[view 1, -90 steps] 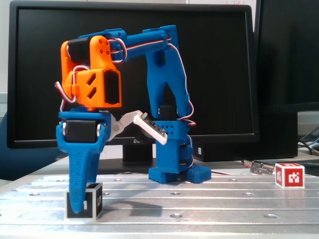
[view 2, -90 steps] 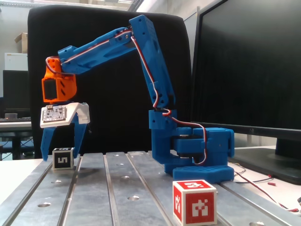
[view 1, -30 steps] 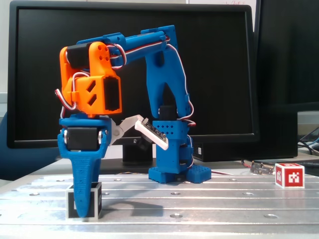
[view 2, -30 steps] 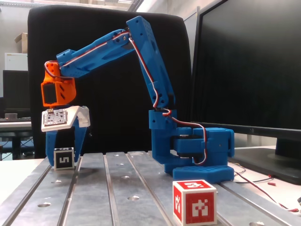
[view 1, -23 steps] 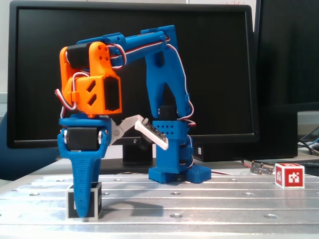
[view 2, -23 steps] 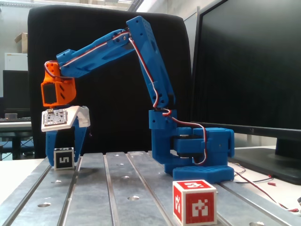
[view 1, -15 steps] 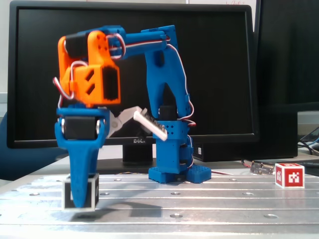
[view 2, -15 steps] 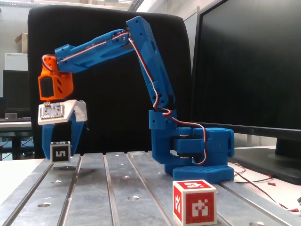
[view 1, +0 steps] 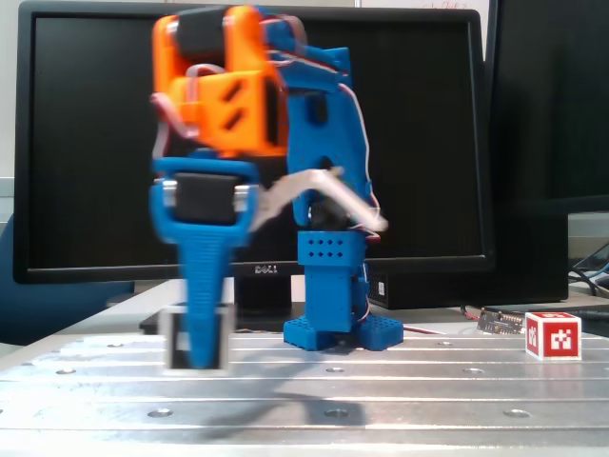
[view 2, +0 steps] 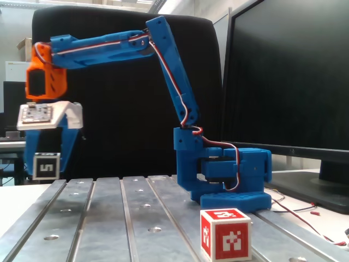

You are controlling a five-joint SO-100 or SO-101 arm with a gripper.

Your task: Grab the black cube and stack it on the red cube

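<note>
In a fixed view facing the arm head-on, the blue plastic jaws (view 1: 198,354) are pointing straight down, pinching the black cube (view 1: 174,339), whose white-edged faces are peeking out on both sides of the near finger; the cube is hanging just above the desk (view 1: 400,390), a ribbed, brushed-metal plate with bolt holes. The picture is blurring around the orange wrist housing. The red cube (view 1: 553,335), glossy with white square markers, is sitting on the desk far to the right, well apart from the arm's base. In a fixed view from the side, the arm is stretching out leftward, and the black cube (view 2: 46,166) is showing its white "5"-like marker, lying between the fingers clear of the desk (view 2: 136,218), while the red cube (view 2: 226,234) is resting in the foreground.
</note>
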